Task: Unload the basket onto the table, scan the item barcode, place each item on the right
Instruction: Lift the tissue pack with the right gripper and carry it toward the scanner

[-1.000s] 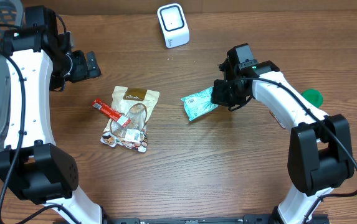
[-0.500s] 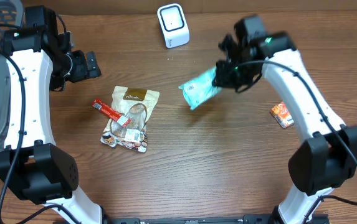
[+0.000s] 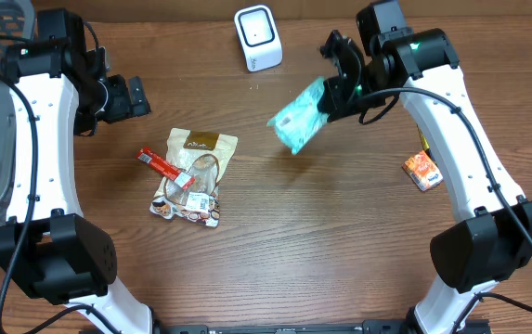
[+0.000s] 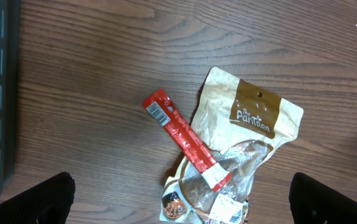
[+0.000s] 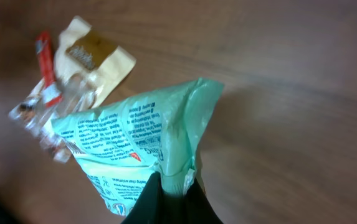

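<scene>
Item: pouch, mint-green crinkly film with fine print, its sealed top edge bunched.
Where: up off the table, tilted, slightly right of centre, just right of the scanner.
Grip: right gripper is clamped tight on the pouch's seam.
Other arm: left gripper, far left, has its jaws wide apart and holds nothing.
Scanner: smooth, rounded white box.
Centre-left: tan paper bag with a clear window; a glossy red stick lies across it.
Right: flat orange packet on the wood grain.
</scene>
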